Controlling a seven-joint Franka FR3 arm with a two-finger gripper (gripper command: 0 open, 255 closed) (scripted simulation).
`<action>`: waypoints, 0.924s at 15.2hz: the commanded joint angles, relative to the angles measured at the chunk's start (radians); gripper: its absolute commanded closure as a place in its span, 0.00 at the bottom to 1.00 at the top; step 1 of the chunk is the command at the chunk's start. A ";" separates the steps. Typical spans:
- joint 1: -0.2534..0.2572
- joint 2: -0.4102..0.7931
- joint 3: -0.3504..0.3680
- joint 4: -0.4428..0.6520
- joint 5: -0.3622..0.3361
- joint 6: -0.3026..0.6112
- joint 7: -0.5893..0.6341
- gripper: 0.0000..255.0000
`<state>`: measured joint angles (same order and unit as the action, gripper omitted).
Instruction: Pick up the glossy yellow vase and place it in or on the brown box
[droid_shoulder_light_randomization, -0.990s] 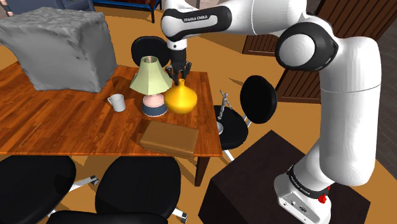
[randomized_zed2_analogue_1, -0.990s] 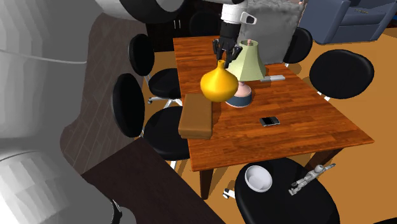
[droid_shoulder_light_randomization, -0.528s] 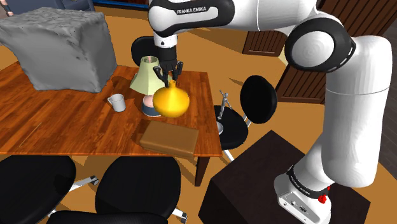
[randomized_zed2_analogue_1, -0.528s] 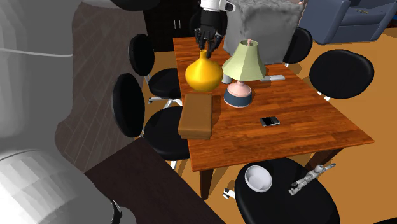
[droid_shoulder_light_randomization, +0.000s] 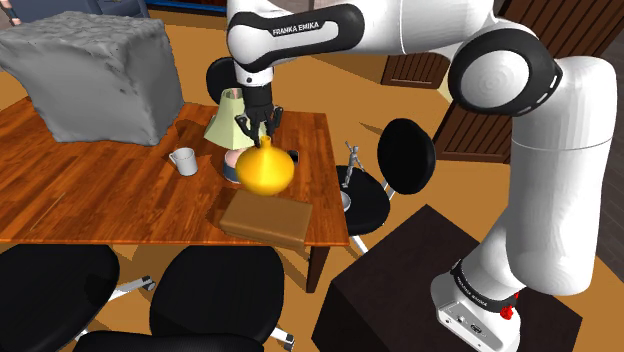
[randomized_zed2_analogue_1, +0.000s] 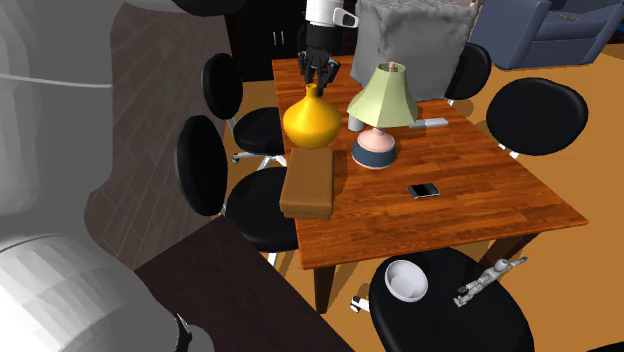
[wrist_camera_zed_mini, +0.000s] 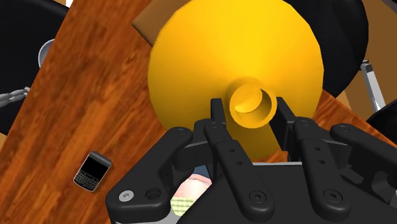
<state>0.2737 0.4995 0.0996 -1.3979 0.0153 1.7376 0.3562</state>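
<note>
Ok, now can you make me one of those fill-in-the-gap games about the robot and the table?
1. The gripper is shut on the neck of the shiny ___ vase.
2. Close to the vase lies a flat ___ box.
3. On the wooden table, past the lamp, lies a small black ___.
4. The mug near the lamp is ___.

Missing words: yellow, brown, phone, white.
</note>
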 joint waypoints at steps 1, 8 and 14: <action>0.000 0.003 0.000 -0.019 0.000 0.024 0.000 1.00; 0.000 0.027 -0.001 -0.077 -0.002 0.106 -0.003 1.00; 0.001 0.055 -0.003 -0.116 -0.003 0.172 -0.005 1.00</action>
<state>0.2749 0.5488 0.0973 -1.5114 0.0122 1.9004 0.3522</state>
